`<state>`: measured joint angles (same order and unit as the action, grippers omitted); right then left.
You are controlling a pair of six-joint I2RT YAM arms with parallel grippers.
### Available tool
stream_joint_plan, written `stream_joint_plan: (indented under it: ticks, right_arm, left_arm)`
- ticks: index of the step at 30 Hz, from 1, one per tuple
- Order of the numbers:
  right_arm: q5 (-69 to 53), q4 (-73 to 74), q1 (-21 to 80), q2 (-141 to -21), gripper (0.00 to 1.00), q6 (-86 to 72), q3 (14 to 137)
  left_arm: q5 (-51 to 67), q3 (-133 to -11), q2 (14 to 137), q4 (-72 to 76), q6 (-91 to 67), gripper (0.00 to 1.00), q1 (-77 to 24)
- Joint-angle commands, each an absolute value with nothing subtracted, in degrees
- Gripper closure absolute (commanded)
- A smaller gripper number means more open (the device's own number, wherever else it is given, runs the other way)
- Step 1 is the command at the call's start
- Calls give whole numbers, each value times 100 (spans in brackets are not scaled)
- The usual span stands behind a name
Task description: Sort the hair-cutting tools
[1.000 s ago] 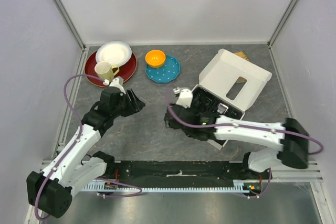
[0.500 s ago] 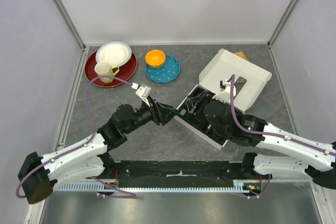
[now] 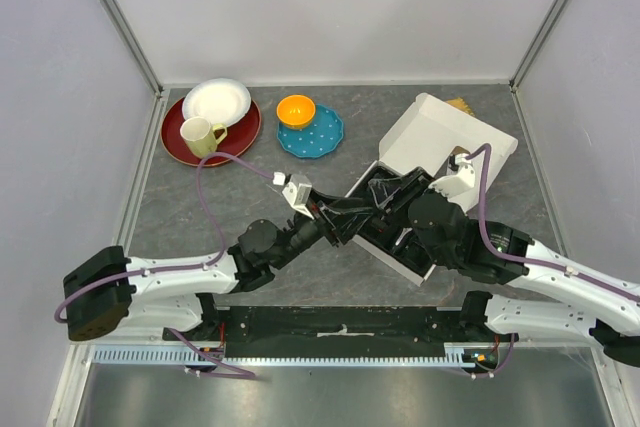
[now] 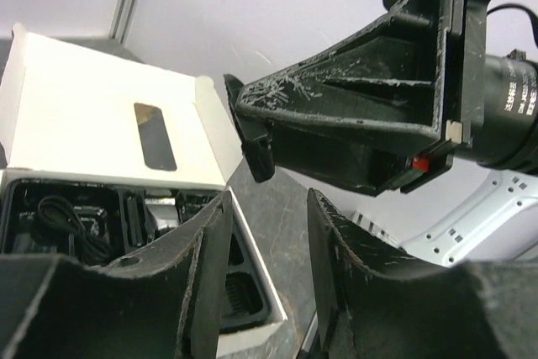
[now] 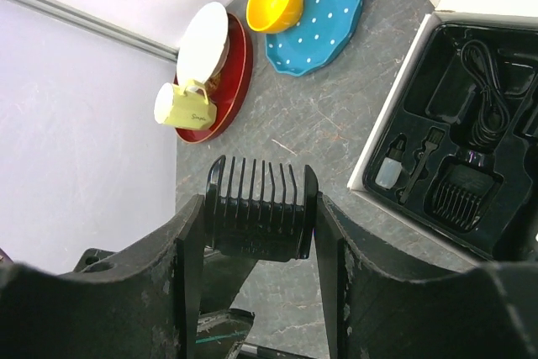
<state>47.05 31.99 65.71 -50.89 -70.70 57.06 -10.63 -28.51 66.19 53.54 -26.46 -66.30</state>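
Left fingers point(image 4: 206, 275) apart, empty; right fingers point(image 4: 336, 115) above, gripping comb attachment point(image 4: 257, 150); white box point(image 4: 76, 115) left.

From above, the arms point(image 3: 470, 242) hid the comb attachment point(image 5: 261, 208) and most of the black tray point(image 5: 441, 94).

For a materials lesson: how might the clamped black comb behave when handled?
The comb is probably stiff: clamped by the right end effector, it shows no bending. Likely light, being small. Its thin teeth may snap.
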Motion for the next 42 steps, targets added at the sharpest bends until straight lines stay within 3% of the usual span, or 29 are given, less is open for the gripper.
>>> stream_joint_plan:
  ticks: [1, 15, 18, 19, 22, 32, 36, 39, 40, 42]
  right_arm:
    - [4966, 3252, 6548, -5001, 69, -7303, 5915]
    - [5098, 3243, 6548, -4764, 69, -7550, 5695]
    - [5089, 3243, 6539, -4729, 69, -7559, 5678]
    - [5089, 3234, 6548, -4720, 69, -7559, 5669]
    - [5063, 3243, 6539, -4702, 68, -7559, 5660]
    - [5124, 3243, 6548, -4685, 67, -7559, 5599]
    - [5133, 3243, 6548, -4650, 66, -7585, 5581]
    - [5247, 3269, 6548, -4606, 50, -7410, 5590]
    - [5334, 3278, 6548, -4579, 34, -7070, 5642]
    - [5675, 3427, 6548, -4492, 23, -6795, 5739]
  left_arm:
    - [-1512, -3330, 6864, 6083, -2145, 53, -6767]
    - [-1722, -4052, 7479, 5317, -2434, 57, -6838]
    - [-1854, -4069, 7541, 5317, -2452, 67, -6855]
    - [-1872, -4078, 7532, 5317, -2452, 75, -6855]
    - [-1916, -4122, 7559, 5317, -2417, 82, -6855]
    - [-1863, -4368, 7699, 5265, -2373, 83, -6855]
    - [-1854, -4430, 7743, 5107, -2382, 98, -6855]
    - [-1968, -4473, 7743, 4966, -2391, 98, -6855]
    - [-2056, -4508, 7734, 4696, -2382, 98, -6855]
    - [-2092, -4710, 7717, 4283, -2303, 98, -6855]
